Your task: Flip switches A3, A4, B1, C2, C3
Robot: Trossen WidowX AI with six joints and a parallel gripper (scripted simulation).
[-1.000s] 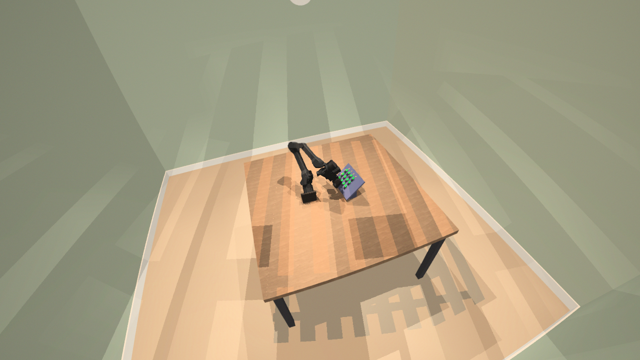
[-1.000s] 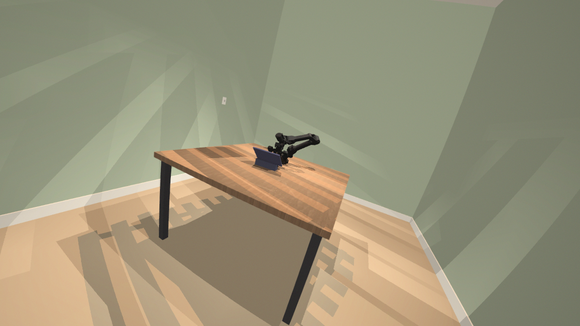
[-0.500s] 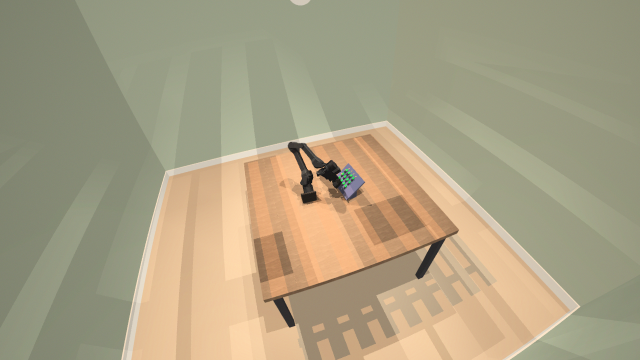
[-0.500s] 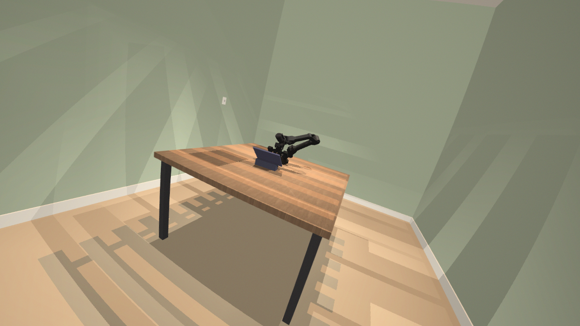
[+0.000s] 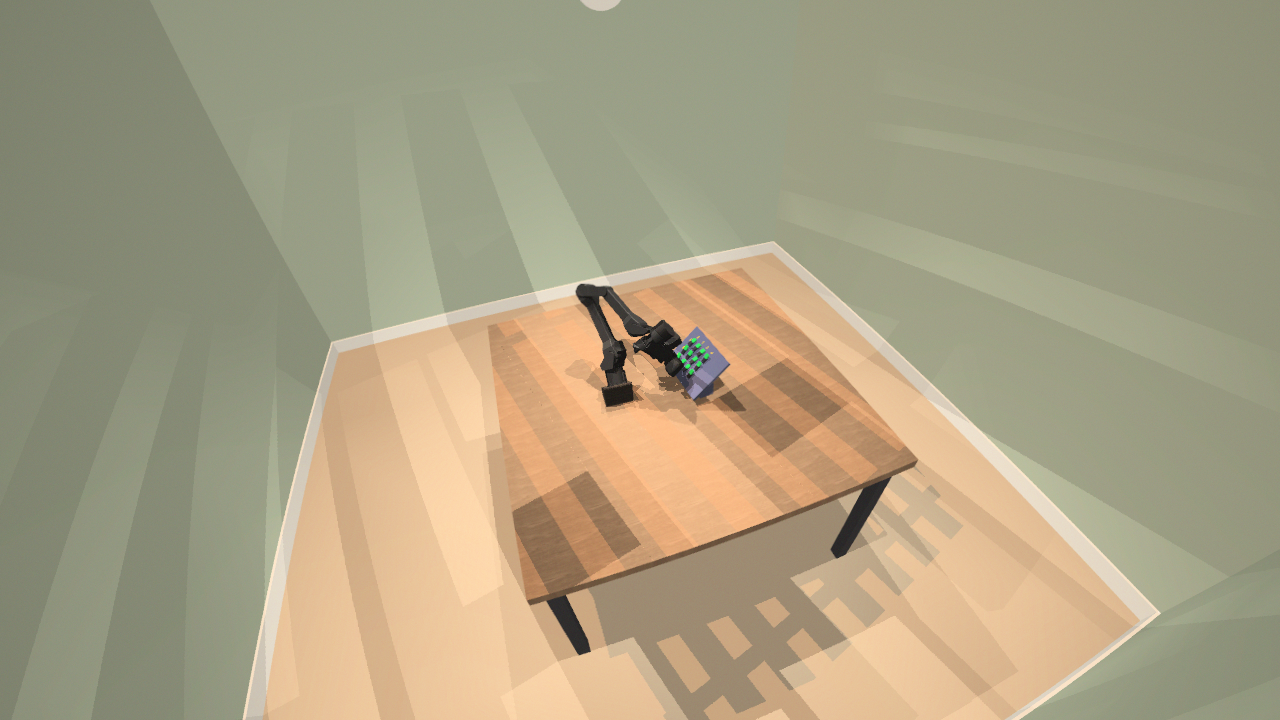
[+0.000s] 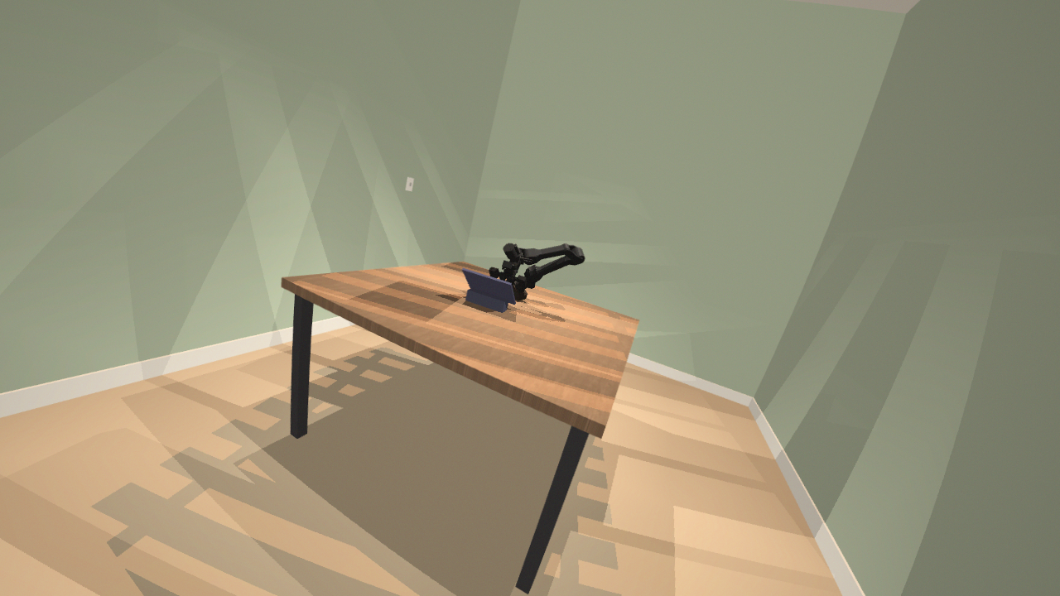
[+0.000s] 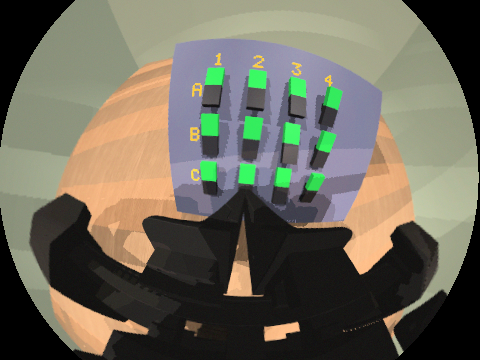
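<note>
Fingertips closed to a point, parked right at the near end of switch C2 on the tilted panel.

The gripper point(image 7: 244, 202) is seen pressed shut with nothing held, its tip just below the C2 switch point(image 7: 247, 175) in the wrist view. The switch panel point(image 7: 360, 107) is propped on the table point(image 5: 716, 483), straight ahead of the gripper and sloping up away from it. Each rocker's long axis is aligned with the reach, green end far, dark end near. C2's dark near end is hidden behind the tip, so contact is likely but cannot be confirmed. C3 point(image 7: 283, 184) is found just to the right; B1 point(image 7: 211, 134) up and left; A3 point(image 7: 298, 96) and A4 point(image 7: 331, 104) farthest off.
</note>
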